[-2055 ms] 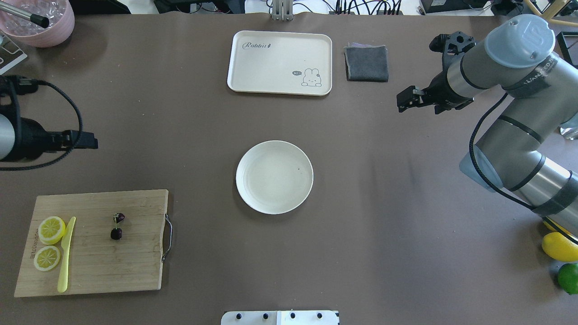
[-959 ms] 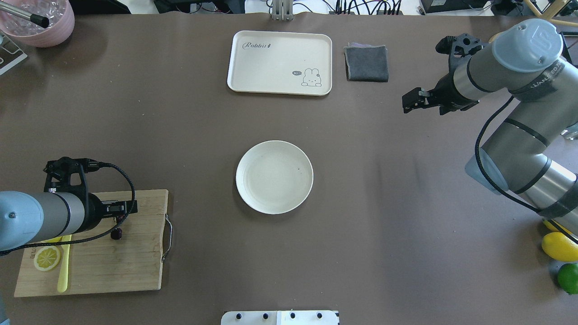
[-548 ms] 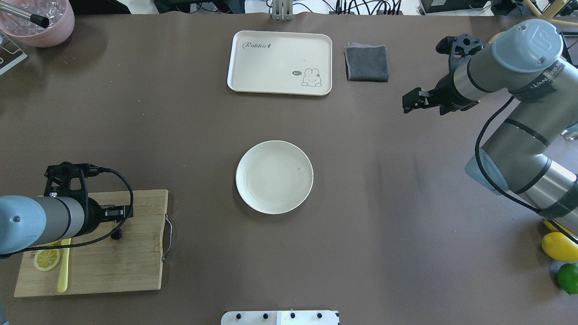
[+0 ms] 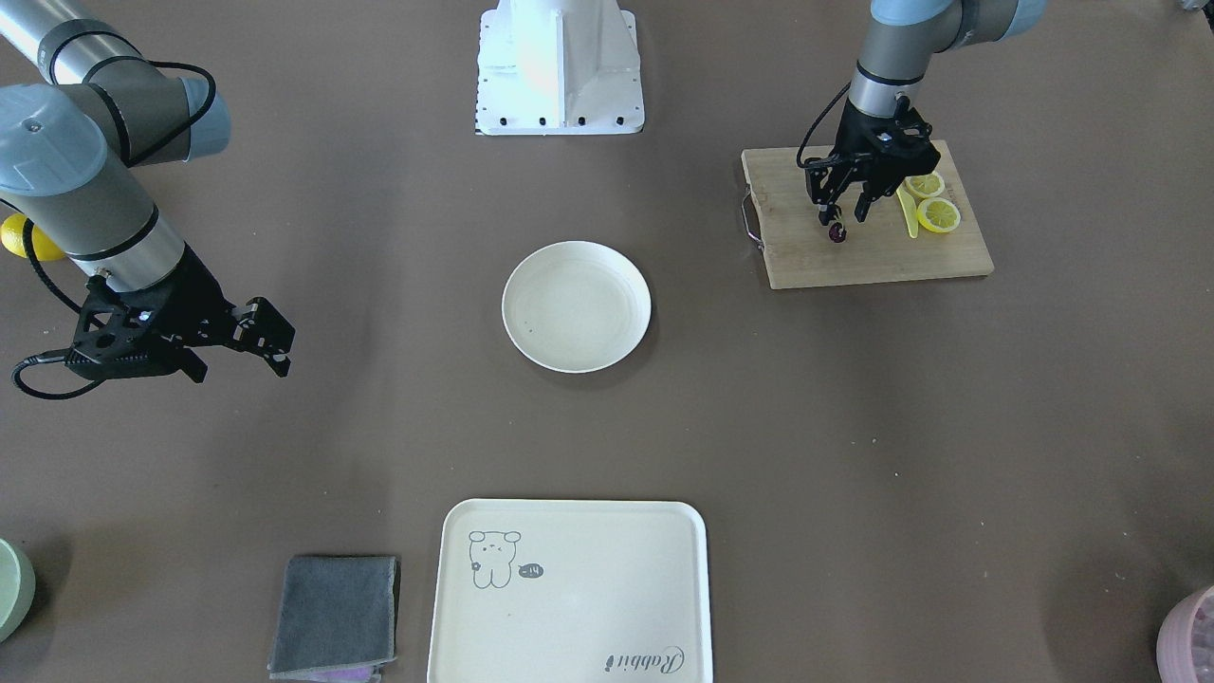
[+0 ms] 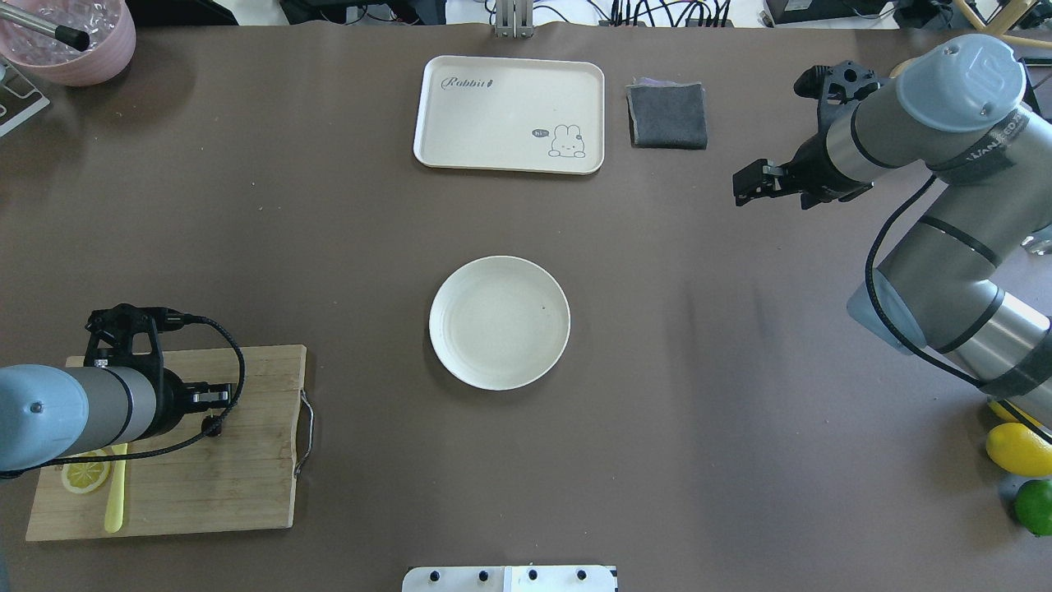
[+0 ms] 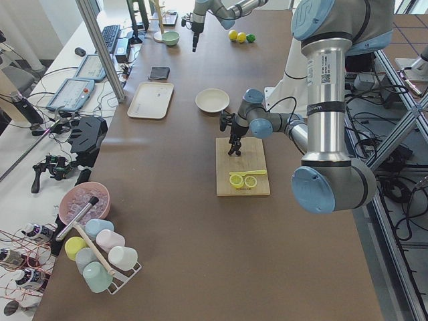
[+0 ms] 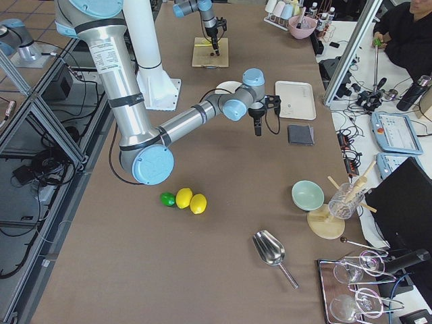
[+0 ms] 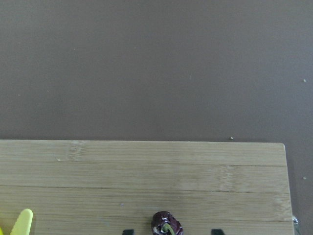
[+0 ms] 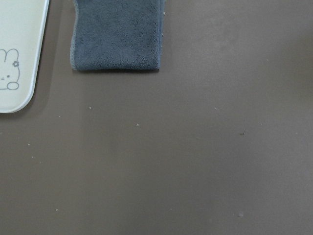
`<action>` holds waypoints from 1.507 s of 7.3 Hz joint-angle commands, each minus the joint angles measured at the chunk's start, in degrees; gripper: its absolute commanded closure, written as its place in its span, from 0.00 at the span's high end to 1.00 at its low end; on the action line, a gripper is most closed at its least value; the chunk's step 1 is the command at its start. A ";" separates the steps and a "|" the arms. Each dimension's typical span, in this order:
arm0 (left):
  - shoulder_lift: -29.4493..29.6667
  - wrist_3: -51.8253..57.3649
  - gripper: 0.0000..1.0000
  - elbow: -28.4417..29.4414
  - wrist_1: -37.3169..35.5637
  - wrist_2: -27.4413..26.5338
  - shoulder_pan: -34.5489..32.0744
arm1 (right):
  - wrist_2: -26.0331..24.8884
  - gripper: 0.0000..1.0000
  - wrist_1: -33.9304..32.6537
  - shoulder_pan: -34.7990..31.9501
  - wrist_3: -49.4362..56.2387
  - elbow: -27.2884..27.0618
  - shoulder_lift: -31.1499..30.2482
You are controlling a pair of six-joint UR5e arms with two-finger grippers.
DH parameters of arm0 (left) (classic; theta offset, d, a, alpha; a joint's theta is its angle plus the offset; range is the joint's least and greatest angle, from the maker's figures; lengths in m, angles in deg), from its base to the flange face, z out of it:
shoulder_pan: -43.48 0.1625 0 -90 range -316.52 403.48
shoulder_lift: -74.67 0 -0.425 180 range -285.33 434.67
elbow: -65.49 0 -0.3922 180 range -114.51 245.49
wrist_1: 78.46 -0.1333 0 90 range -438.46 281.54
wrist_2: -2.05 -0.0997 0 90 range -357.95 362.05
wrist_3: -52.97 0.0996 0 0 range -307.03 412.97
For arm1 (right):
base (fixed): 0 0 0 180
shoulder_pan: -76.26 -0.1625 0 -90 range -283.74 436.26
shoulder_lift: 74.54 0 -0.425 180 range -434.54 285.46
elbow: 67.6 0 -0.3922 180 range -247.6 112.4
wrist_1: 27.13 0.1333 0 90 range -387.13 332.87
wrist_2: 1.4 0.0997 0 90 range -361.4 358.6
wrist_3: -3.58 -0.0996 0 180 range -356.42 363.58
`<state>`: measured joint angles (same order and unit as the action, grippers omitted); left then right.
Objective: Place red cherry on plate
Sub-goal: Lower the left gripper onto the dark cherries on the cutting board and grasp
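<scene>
While the left gripper (image 4: 840, 220) straddled the red cherry (image 8: 167, 225) on the cutting board (image 4: 873, 256) — jaws apart, seemingly clear of it — the grasp was in hand; next, a gentle close, then the plate (image 4: 576, 305).

"Is it bright in here?"

"Yes. The light comes from above and is even all over the brown table (image 5: 329, 205). The shadows are soft and pale. There are faint grey smudges to the right of the plate (image 5: 500, 322), and a thin dark line along the near edge of the tray (image 5: 509, 115)."

"Does anything shine?"

"The white robot base (image 4: 560, 66) glows too bright."

"Is anything fuzzy?"

"The red cherry (image 8: 167, 225) looks soft up close in the left wrist view. In the side views the straight poles (image 6: 100, 50) lean near the edges."
</scene>
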<state>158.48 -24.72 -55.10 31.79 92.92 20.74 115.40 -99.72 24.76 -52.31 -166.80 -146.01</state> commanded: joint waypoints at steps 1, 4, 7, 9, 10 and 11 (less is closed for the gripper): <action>-0.49 0.00 0.04 0.00 0.05 0.00 0.42 | 0.00 1.00 0.00 -0.09 0.00 -0.11 -0.07; -0.84 0.61 0.00 -2.96 -0.03 0.44 -0.45 | 0.18 1.00 0.00 -0.36 0.00 -1.07 -0.33; 3.51 4.36 0.00 -4.58 -0.82 1.31 -5.20 | 0.53 1.00 0.00 -0.62 0.00 -2.40 -1.74; 24.35 4.74 0.00 -2.29 -22.40 1.23 -5.29 | 0.53 1.00 0.00 -0.62 -0.09 -2.31 -1.74; 34.65 4.13 0.00 0.68 -31.58 0.97 -4.95 | 0.53 1.00 0.00 -0.71 -0.09 -2.40 -1.74; 38.06 2.56 0.00 4.01 -32.19 0.88 -4.59 | 0.44 1.00 -0.09 -0.71 -0.09 -2.31 -1.83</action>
<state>188.46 -20.80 -54.90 5.22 93.97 15.79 115.91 -99.74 24.08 -52.40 -169.16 -147.77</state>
